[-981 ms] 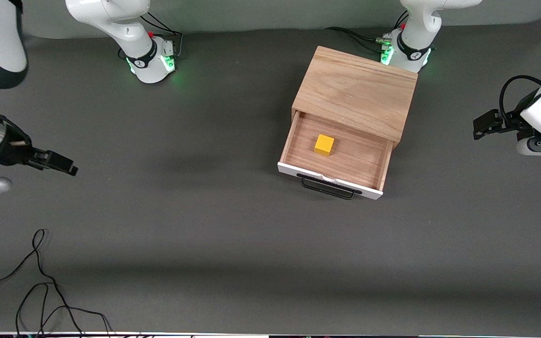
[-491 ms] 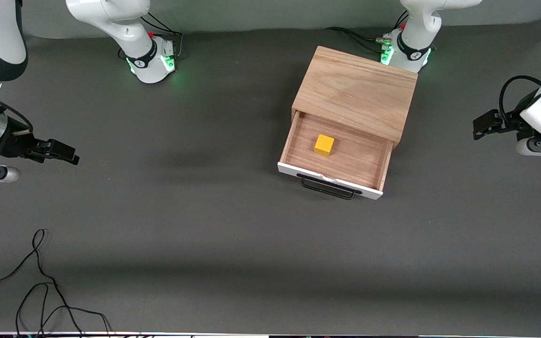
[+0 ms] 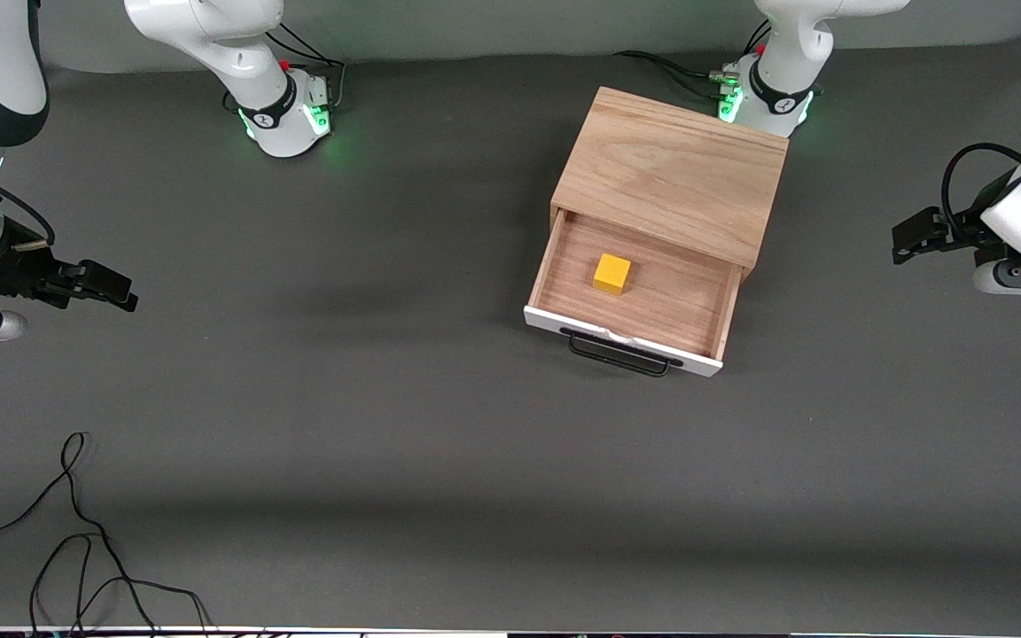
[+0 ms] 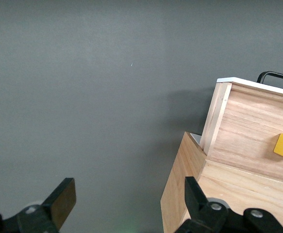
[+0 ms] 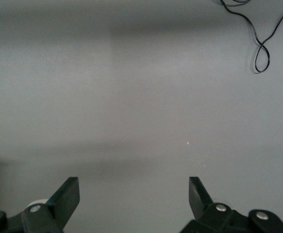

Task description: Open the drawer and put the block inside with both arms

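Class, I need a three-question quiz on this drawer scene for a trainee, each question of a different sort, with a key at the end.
1. True or false: the block lies in the open drawer.
2. Which gripper holds something? A) the left gripper B) the right gripper C) neither
3. Fill in: the drawer's handle points toward the front ____.

Key:
1. True. The block sits on the drawer floor, touched by neither gripper.
2. C. Both grippers are open and empty, each over bare table near its own end, away from the cabinet.
3. Camera.
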Motion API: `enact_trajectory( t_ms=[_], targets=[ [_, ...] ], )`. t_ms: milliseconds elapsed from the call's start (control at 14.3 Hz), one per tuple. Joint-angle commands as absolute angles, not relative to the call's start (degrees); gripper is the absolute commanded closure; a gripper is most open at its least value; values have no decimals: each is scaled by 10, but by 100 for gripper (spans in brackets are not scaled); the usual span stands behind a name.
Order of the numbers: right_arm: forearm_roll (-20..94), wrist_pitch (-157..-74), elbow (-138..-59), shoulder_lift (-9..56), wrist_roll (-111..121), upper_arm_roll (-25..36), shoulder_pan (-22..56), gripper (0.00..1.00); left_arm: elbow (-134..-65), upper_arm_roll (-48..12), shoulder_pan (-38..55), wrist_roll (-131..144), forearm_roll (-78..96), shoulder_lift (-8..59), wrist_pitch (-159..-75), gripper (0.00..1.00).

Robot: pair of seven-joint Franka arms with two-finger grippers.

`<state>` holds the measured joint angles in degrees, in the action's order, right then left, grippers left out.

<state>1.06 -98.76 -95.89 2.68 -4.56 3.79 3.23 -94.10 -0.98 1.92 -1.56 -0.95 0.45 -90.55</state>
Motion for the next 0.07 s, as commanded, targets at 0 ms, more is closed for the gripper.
enact_trajectory(
  t_ms=[0],
  targets=[
    [2, -987, -946, 34, -30, 29, 23, 0, -945, -5, 25, -14, -6, 0, -900, 0]
  ],
)
